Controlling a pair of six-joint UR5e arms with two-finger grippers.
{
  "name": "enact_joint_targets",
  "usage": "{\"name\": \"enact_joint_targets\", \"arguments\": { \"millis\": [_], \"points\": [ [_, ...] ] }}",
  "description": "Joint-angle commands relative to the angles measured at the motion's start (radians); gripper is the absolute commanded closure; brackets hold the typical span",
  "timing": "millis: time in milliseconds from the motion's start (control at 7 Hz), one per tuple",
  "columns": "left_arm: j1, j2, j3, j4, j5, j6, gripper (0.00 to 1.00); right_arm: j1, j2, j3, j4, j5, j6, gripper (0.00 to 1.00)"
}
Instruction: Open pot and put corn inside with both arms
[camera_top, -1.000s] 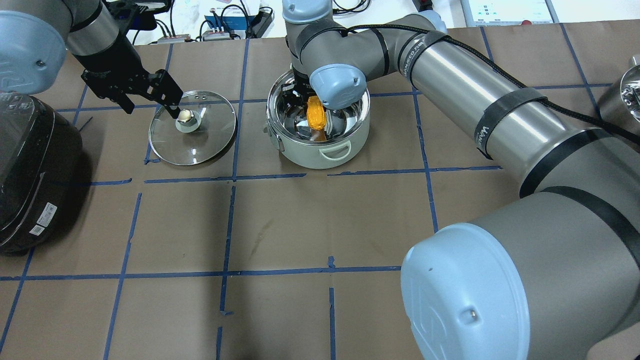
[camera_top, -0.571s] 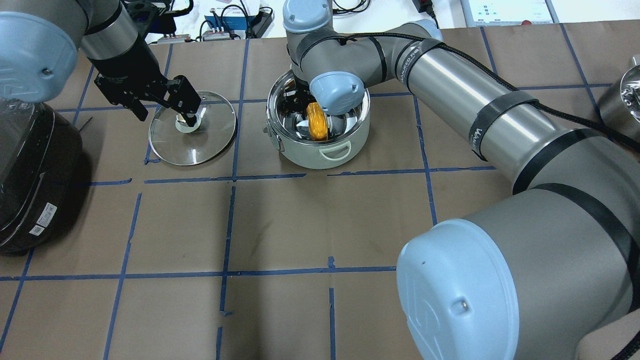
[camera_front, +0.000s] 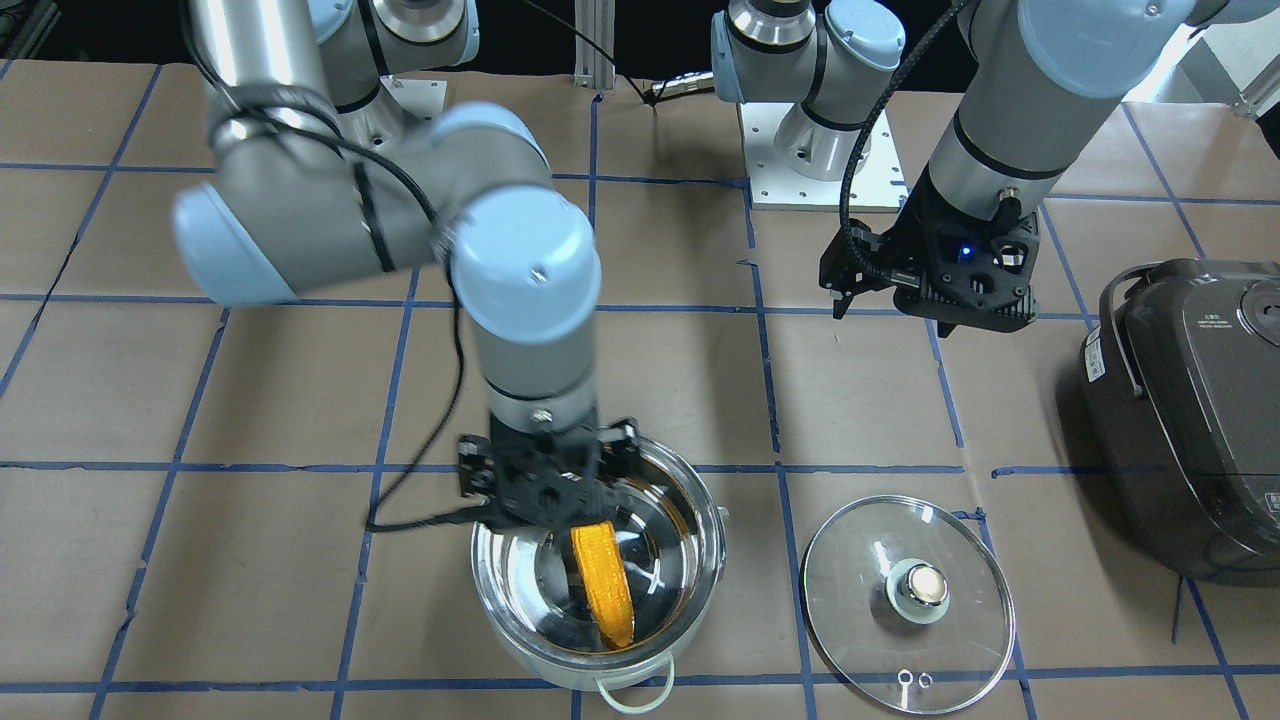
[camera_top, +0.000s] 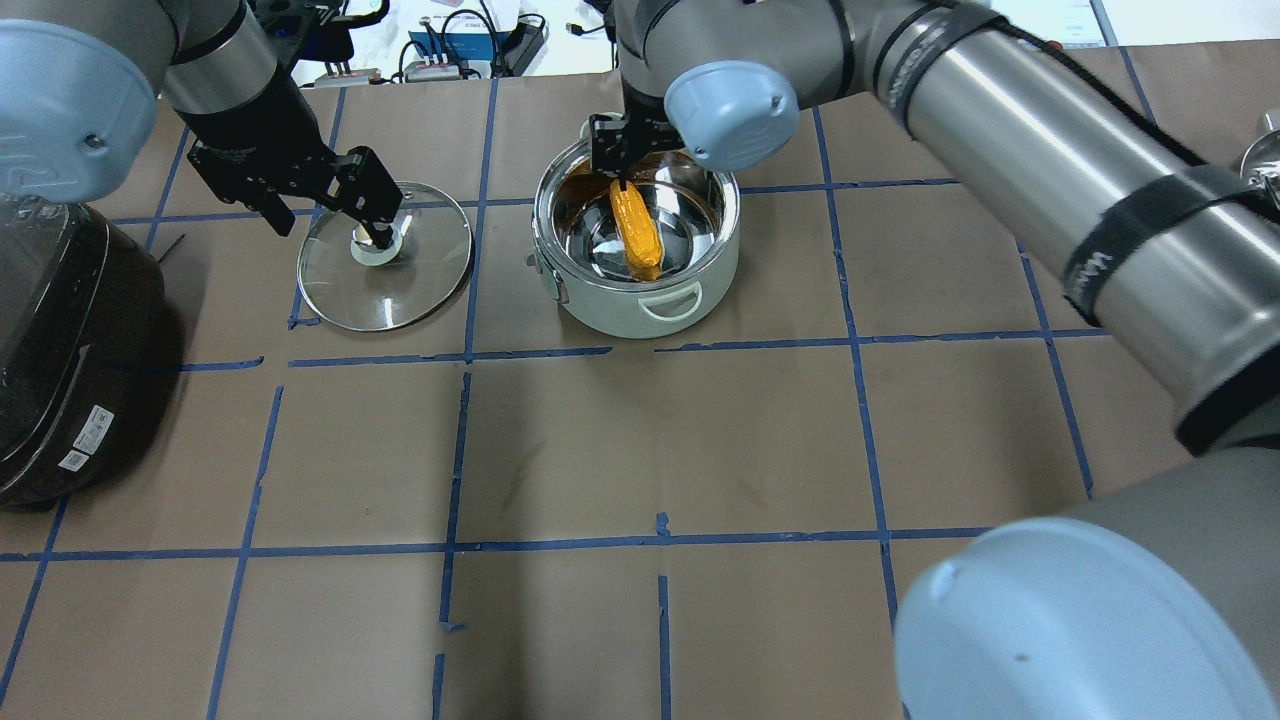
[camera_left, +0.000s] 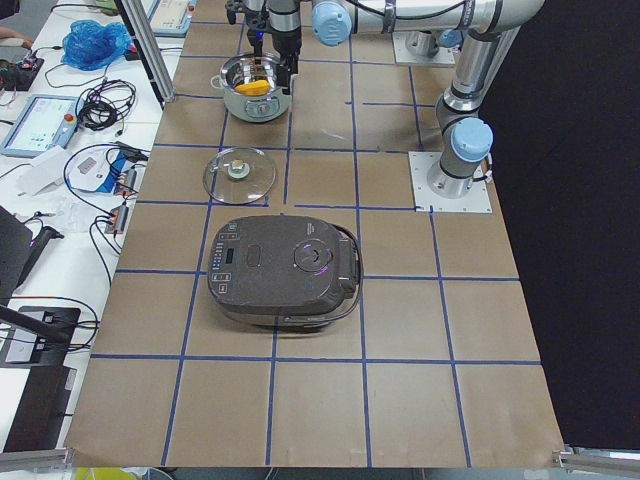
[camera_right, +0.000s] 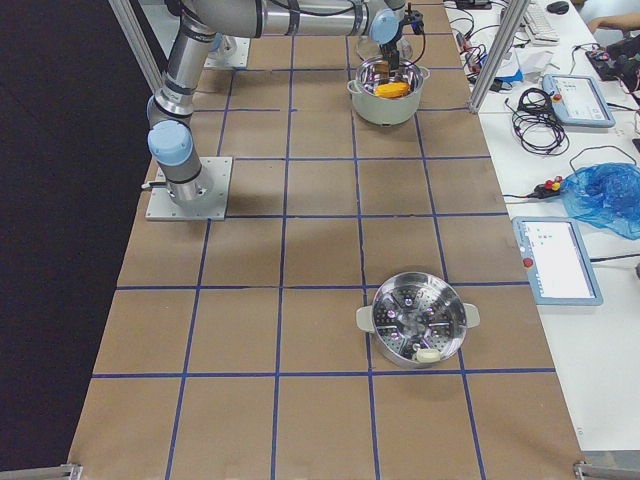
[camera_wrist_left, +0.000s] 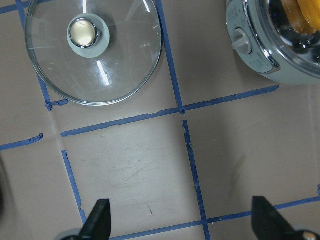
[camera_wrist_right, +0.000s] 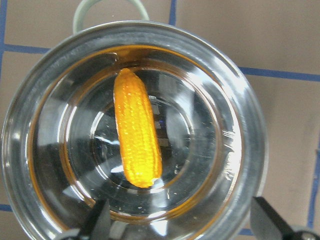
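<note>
Directly under the right gripper (camera_wrist_right: 182, 221) sat the pot (camera_top: 612, 312), lid off, with the corn (camera_wrist_right: 136, 135) lying loose on its shiny floor. Right fingers (camera_wrist_right: 100, 220) were spread wide, one either side of the cob's blunt end and above it, neither touching it as far as I could see. The tapered end pointed away from that hand, toward the pale loop handle (camera_wrist_right: 106, 9) on the rim's far side. From the front-facing camera the right gripper hung just above the rim, over the edge of the pot nearest the robot, not down inside it. Orange reflections showed on the inner wall. The left gripper (camera_wrist_left: 182, 219) was also spread apart with nothing between its fingers, only bare brown table (camera_wrist_left: 135, 165) and blue tape lines below. The glass lid (camera_wrist_left: 117, 70) lay flat on the table, knob (camera_wrist_left: 83, 33) up, ahead of that hand and off to one side, not touching it. From the front the left gripper was clearly raised and apart from the lid, blue light on. The lid sat just beside the pot, a tape line between them, no contact. Outboard of the left hand was the dark rice cooker (camera_top: 60, 340), closed, well apart from the lid.
</note>
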Motion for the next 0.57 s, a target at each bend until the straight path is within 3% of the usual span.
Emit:
{"name": "enact_joint_targets", "arguments": {
  "millis": [0, 143, 429],
  "points": [
    [0.002, -0.001, 0.000, 0.013, 0.000, 0.006, 0.00, -0.122, -0.242, 0.085, 0.199, -0.004, -0.134, 0.00],
    [0.003, 0.001, 0.003, 0.013, 0.000, 0.004, 0.00, -0.136, -0.328, 0.157, 0.258, 0.011, -0.118, 0.00],
    [0.008, 0.008, 0.003, 0.011, 0.002, -0.008, 0.00, -0.156, -0.389, 0.244, 0.254, 0.022, -0.102, 0.00]
  ]
}}
